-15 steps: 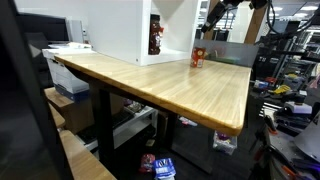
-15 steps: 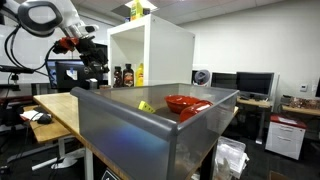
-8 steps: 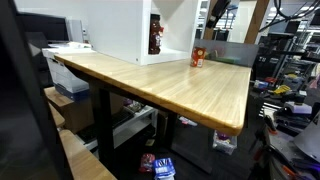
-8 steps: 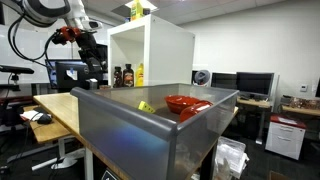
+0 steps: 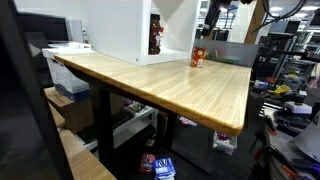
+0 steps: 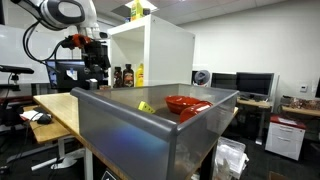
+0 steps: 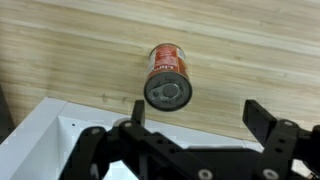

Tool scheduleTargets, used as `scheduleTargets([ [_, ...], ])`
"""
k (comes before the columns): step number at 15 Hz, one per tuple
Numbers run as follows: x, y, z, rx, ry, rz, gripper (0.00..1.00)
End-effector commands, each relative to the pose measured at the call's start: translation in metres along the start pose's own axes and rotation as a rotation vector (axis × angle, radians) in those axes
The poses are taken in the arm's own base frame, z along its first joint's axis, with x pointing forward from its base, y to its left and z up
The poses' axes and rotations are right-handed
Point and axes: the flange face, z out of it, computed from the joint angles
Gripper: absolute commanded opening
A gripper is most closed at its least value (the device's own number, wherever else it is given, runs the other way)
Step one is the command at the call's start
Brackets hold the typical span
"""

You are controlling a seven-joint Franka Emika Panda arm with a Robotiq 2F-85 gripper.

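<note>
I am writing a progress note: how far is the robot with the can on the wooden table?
Done: the gripper hangs over the can, jaws open. In hand: nothing; the can stands upright on the wooden table, untouched, beside the white cabinet. Left, probably: lowering, closing on it, and lifting.

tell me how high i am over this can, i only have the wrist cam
observer: the gripper hangs clear above the can, with open air between them.
operator: what's the white thing at my edge
observer: a tall white shelf unit right beside the can. It has bottles standing in its open side.
operator: anything else around
observer: a grey bin near the shelf unit, with a red bowl inside it.
</note>
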Motion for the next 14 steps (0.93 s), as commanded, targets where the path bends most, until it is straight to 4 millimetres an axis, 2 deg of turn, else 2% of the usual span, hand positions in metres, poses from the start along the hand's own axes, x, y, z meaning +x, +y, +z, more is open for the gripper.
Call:
scheduleTargets([
  [1,0.017,0.001,0.013,-0.030,-0.052,0.014,1.00],
  [14,0.038,0.004,0.050,-0.052,-0.132,0.010,1.00],
])
